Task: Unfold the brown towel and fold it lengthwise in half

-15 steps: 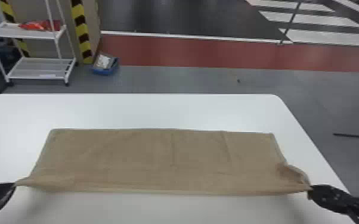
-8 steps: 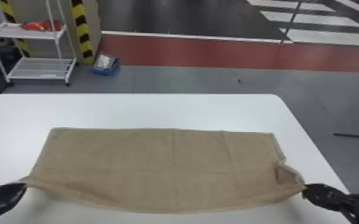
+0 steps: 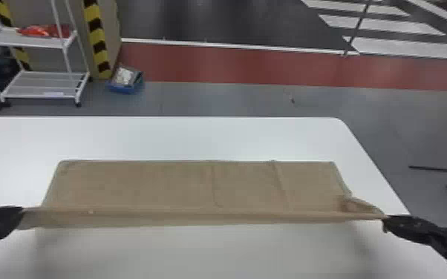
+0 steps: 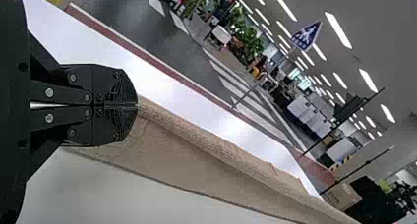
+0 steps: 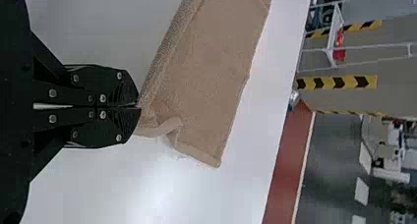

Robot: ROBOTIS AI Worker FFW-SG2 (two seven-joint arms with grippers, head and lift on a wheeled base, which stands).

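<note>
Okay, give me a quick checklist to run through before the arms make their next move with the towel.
1. Towel gripped by the left gripper: ok.
2. Towel gripped by the right gripper: ok.
3. Near edge stretched straight between them: ok.
4. Far edge lying flat on the table: ok.
5. Cloth smooth beside the right gripper: not ok, it's rucked up.
6. Layers lined up underneath: cannot tell.

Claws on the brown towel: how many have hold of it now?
2. The left claw pinches the brown towel at the left end of its near side; the right claw pinches the right end of that side.
</note>
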